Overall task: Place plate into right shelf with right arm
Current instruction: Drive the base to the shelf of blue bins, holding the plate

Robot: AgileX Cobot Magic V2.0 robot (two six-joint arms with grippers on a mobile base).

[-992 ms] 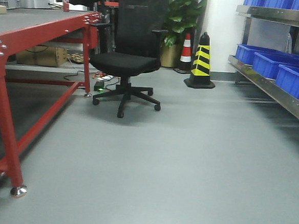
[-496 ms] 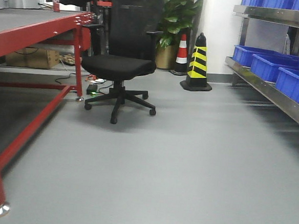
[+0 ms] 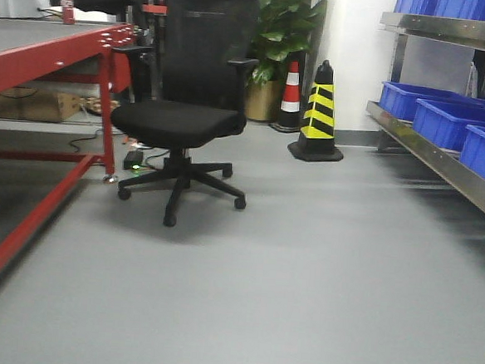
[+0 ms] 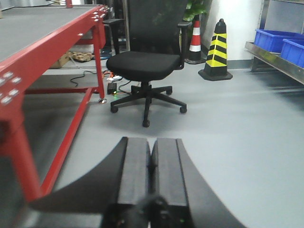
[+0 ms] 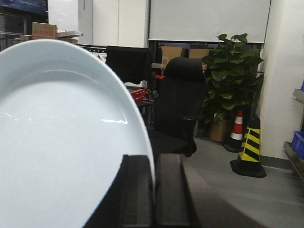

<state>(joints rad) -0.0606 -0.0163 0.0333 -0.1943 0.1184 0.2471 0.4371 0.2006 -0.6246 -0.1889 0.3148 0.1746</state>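
Observation:
The white plate point(image 5: 61, 137) fills the left of the right wrist view, held on edge, its rim pinched between the two dark fingers of my right gripper point(image 5: 153, 164), which is shut on it. The right shelf point(image 3: 444, 159) runs along the right side of the front view, a shiny steel rack holding blue bins point(image 3: 443, 117); its edge also shows in the left wrist view point(image 4: 275, 64). My left gripper point(image 4: 152, 147) hangs above the grey floor, shut with nothing between its fingers.
A black office chair point(image 3: 180, 119) stands mid-floor ahead. A red-framed table point(image 3: 43, 51) lines the left side. A yellow-black cone point(image 3: 318, 112), a red-white cone point(image 3: 290, 94) and a potted plant point(image 3: 282, 35) sit by the back wall.
The view has shifted forward and rightward: the red table has slid off to the left and the chair and cones appear nearer. The shelf stays at the right edge.

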